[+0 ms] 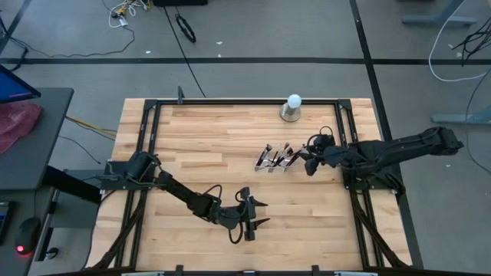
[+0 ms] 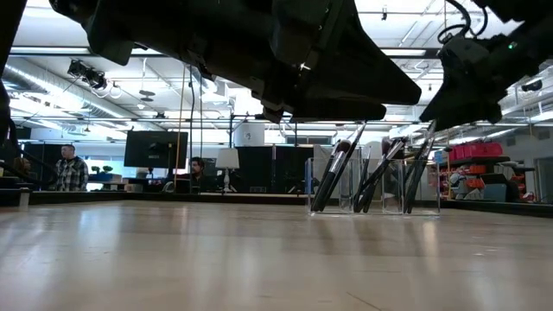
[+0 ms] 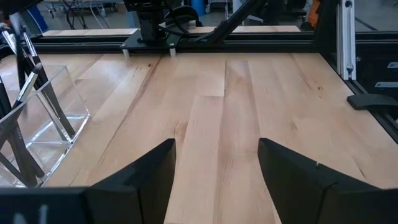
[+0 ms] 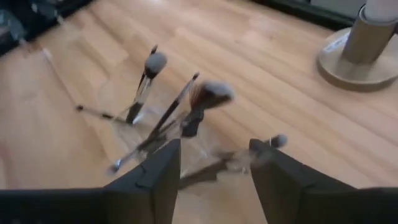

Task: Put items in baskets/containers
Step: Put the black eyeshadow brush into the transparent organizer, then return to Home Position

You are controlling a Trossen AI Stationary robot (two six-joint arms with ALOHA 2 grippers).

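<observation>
The clear plastic holder (image 1: 276, 159) stands right of the table's middle. Several makeup brushes (image 2: 337, 177) lean inside it, bristles up; in the right wrist view one has a fluffy reddish-brown tip (image 4: 210, 93) and one a grey tip (image 4: 155, 63). My right gripper (image 1: 306, 163) hovers open just right of and above the holder, fingers (image 4: 214, 168) spread over the brushes. A slanting brush (image 4: 278, 142) shows blurred below the gap. My left gripper (image 1: 265, 213) is open above bare wood nearer the near edge, and the holder (image 3: 43, 124) shows at the side of its wrist view.
A white ball on a grey round base (image 1: 292, 107) stands near the far edge, behind the holder. Black frame rails (image 1: 230, 100) run along the table's far, left and right sides. Bare wood (image 1: 207, 146) lies left of the holder.
</observation>
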